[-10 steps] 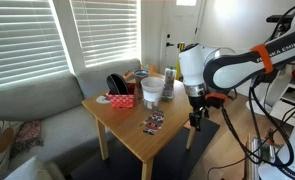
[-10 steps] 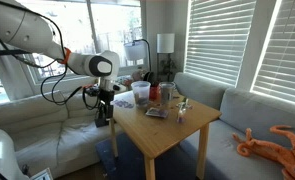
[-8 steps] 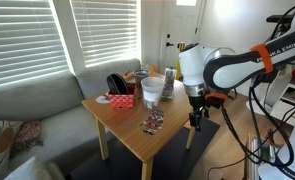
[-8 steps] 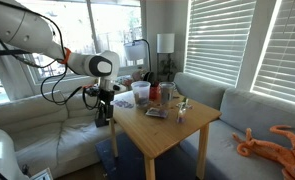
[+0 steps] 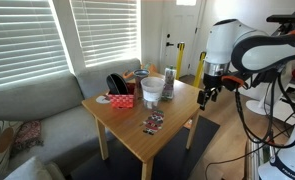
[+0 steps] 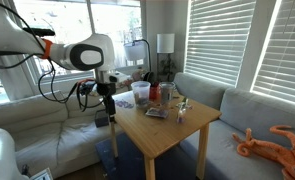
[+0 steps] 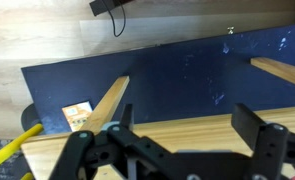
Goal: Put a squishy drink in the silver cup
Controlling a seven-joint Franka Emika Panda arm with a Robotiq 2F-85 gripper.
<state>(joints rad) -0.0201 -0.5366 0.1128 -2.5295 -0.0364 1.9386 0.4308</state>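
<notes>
A squishy drink pouch (image 5: 153,123) lies flat on the wooden table (image 5: 122,118) near its middle; it also shows in an exterior view (image 6: 155,113). The silver cup (image 5: 166,91) stands upright behind it, next to the wider white cup (image 5: 151,92). My gripper (image 5: 203,96) hangs beside the table's edge, off to the side of the cups, and also shows in an exterior view (image 6: 109,98). In the wrist view the gripper (image 7: 182,128) is open and empty over the table's edge, with no cup or pouch in sight.
A red box (image 5: 120,100), a black round object (image 5: 117,83) and bottles (image 5: 169,75) crowd the back of the table. A grey sofa (image 5: 32,105) lies along one side. A blue rug (image 7: 177,75) covers the floor under the table.
My arm has lifted and swung away, and the gripper has risen from about tabletop height to a little above it. The objects on the table have not moved.
</notes>
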